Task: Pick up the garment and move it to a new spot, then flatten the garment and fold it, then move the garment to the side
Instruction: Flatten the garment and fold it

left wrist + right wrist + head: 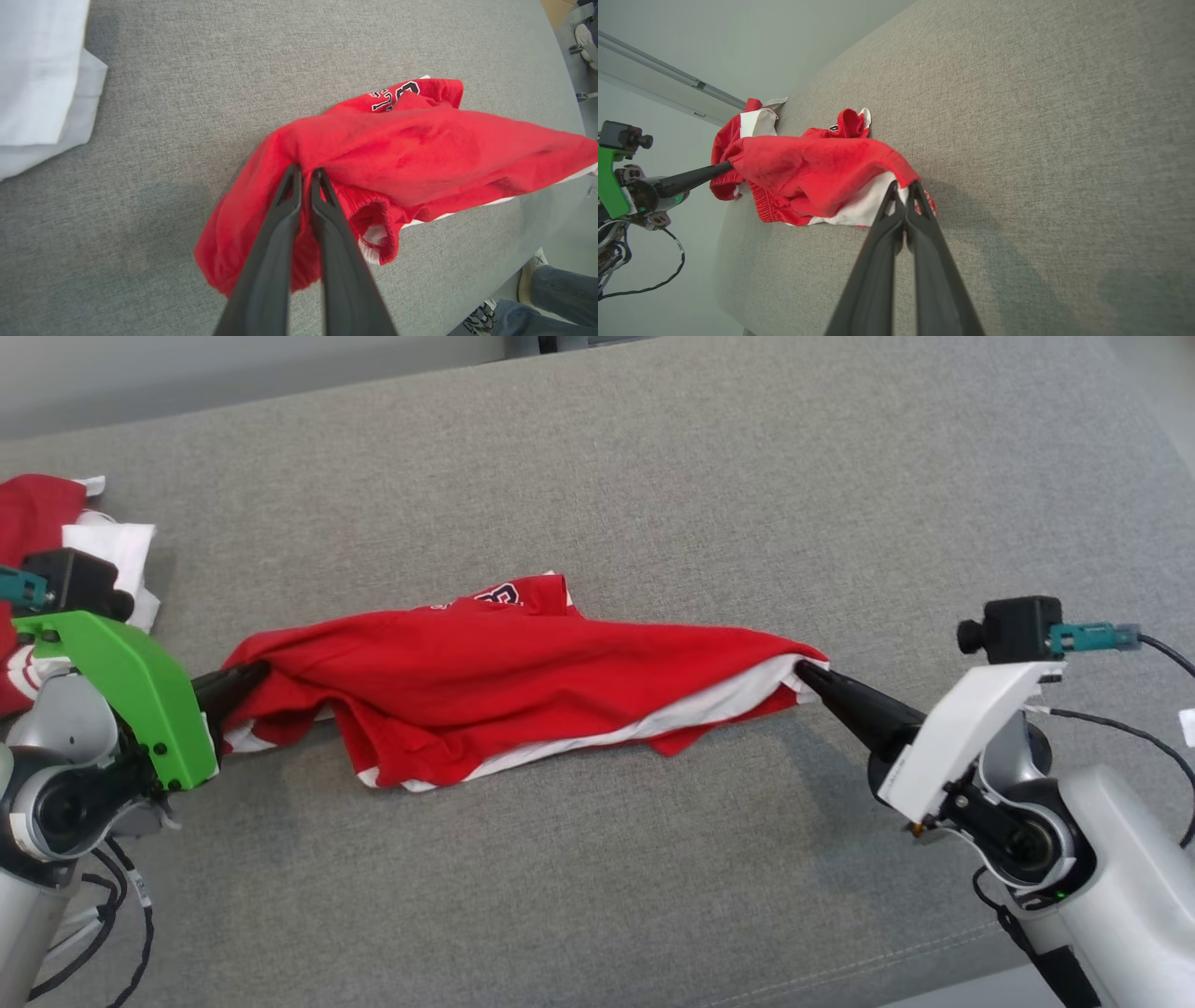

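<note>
One red garment (523, 681). Two: left pincer (255, 670), right pincer (805, 668). One clothes heap (37, 509). One grey surface (653, 476).

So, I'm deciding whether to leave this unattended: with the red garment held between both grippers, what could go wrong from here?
The right gripper pinches only a thin corner of the red garment, so more pull could slip it free. The middle sags bunched, with a layer tucked under; laying it down may trap creases. The left gripper is near the pile of other clothes and might snag it.
</note>
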Motion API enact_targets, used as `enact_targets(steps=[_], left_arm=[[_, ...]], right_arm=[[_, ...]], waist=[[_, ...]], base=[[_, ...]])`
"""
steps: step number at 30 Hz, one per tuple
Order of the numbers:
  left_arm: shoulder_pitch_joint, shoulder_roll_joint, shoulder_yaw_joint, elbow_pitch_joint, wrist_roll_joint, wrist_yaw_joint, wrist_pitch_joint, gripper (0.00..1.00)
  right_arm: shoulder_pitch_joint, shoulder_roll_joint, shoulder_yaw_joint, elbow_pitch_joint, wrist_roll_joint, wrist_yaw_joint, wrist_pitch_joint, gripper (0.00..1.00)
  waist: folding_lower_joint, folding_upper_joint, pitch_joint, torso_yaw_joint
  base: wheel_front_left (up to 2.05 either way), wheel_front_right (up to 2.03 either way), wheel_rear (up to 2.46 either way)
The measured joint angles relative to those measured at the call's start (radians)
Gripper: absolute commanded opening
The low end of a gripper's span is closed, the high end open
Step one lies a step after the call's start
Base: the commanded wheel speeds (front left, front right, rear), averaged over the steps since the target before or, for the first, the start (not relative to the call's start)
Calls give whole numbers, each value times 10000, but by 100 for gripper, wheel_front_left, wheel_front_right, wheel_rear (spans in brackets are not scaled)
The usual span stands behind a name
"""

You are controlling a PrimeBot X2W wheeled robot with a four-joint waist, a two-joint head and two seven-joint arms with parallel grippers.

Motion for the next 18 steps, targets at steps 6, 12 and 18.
enact_targets(steps=[6,12,18], left_arm=[[-469,-430,-13,439,127,0,-92,100],[-611,-736,77,729,752,-21,-1026,100],[-618,-550,1175,244,1223,-31,-2773,100]], right_arm=[[-482,583,619,539,-286,186,-184,0],[-560,667,635,1367,-752,276,-704,0],[-705,821,639,1891,-1032,382,-1308,15]], waist=[[0,0,589,-278],[0,0,769,-244],[0,0,524,-40]], base=[[0,0,0],[0,0,0],[0,0,0]])
